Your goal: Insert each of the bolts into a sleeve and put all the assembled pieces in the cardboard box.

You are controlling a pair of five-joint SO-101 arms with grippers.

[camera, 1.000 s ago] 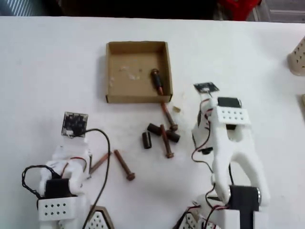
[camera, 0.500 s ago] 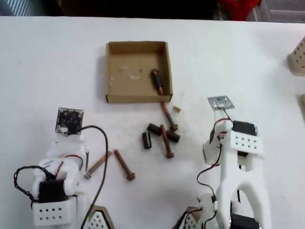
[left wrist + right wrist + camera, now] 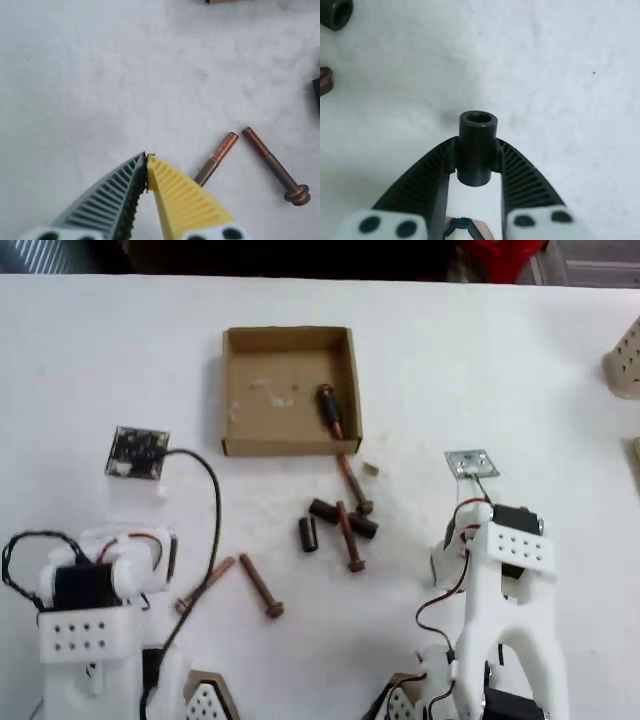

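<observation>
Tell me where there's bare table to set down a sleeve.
Bare white table lies left of the brown cardboard box and right of it. Crowded: the rusty bolts and black sleeves clustered by the box's near wall.

No writing, label or number is legible anywhere.

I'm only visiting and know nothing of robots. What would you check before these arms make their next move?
1. Right gripper clamped on sleeve: ok.
2. Sleeve's hole open and unblocked: ok.
3. Left gripper loaded: not ok, shut on nothing.
4. A bolt and a second bolt lying free near it: ok.
5. Room left in cardboard box: ok, one assembled piece inside.
</observation>
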